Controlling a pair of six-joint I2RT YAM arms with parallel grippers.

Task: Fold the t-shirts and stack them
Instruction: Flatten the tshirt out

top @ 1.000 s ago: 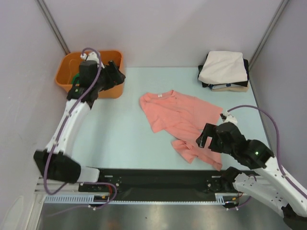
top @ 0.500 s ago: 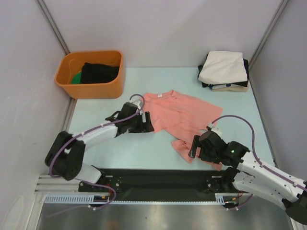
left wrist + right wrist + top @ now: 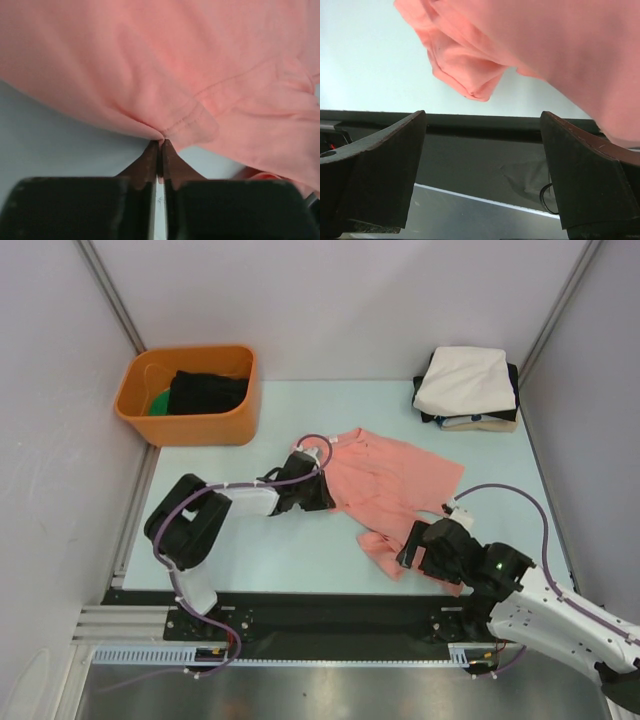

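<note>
Nearby, orange tub (image 3: 200, 428) far-left, folded stack (image 3: 466, 380) far-right, left gripper (image 3: 161, 143) pinching pink t-shirt (image 3: 385, 480) hem, right gripper (image 3: 481, 120) released.

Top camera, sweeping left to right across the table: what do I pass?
orange tub → left gripper → salmon-pink t-shirt → folded shirt stack
</note>
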